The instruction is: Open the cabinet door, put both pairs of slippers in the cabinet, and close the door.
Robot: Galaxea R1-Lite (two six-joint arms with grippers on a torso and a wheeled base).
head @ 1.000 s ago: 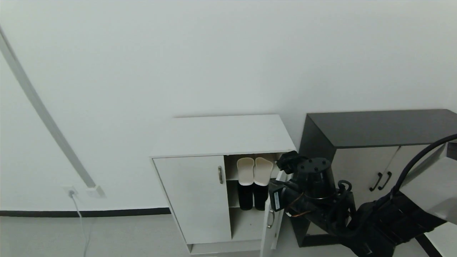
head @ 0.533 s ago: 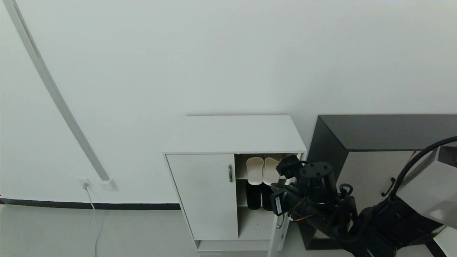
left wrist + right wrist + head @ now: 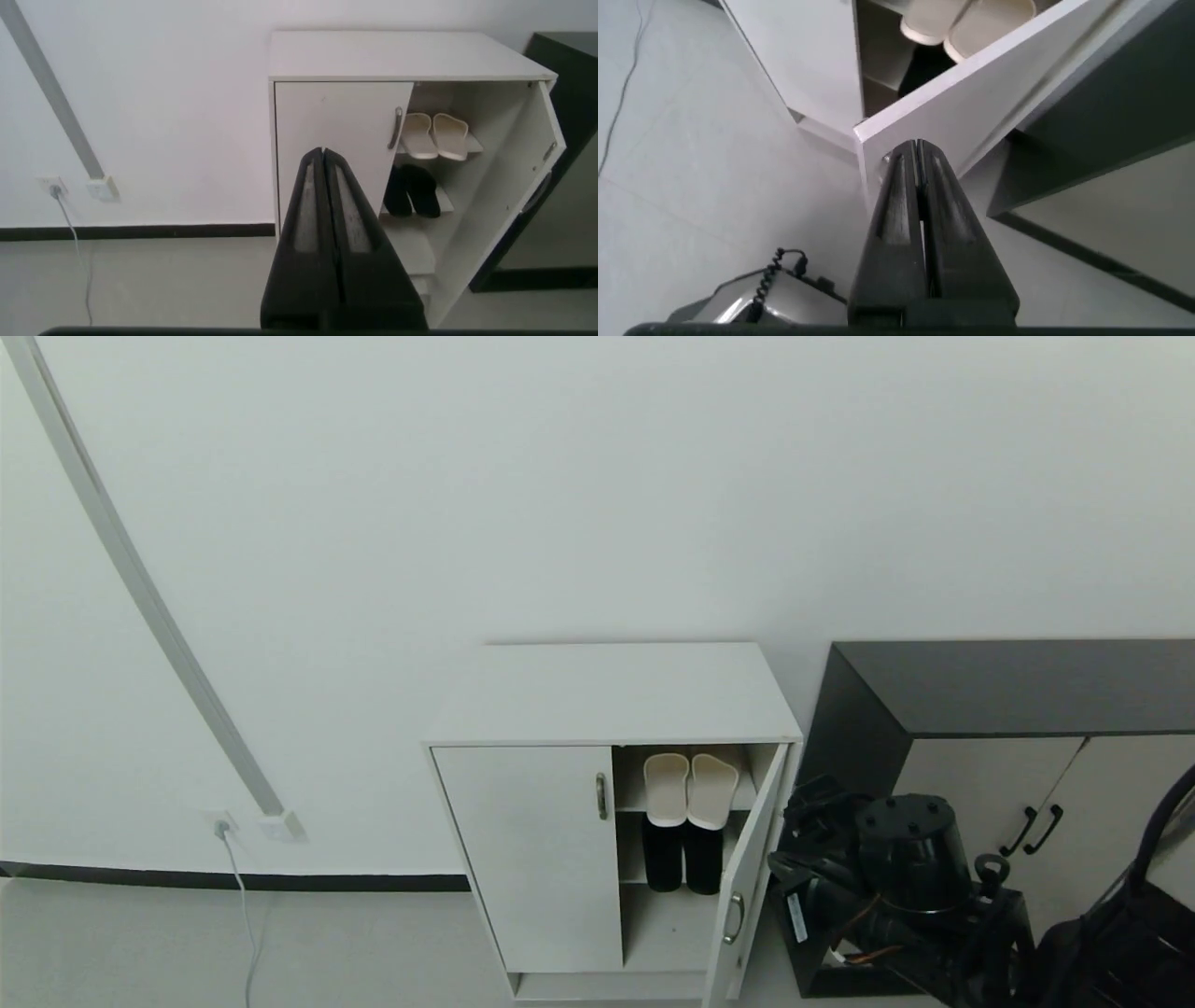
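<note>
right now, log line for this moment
white slippers: upper shelf | black slippers: shelf below | door: open | left hand: shut | right hand: shut, near door

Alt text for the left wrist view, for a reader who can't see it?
A white cabinet stands with one door open, showing white slippers on an upper shelf and black slippers on the shelf below. The shut left gripper points toward it in the foreground.

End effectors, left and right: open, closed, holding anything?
Left end effector: closed, holding nothing.
Right end effector: closed, holding nothing, tip close to the open cabinet door.
</note>
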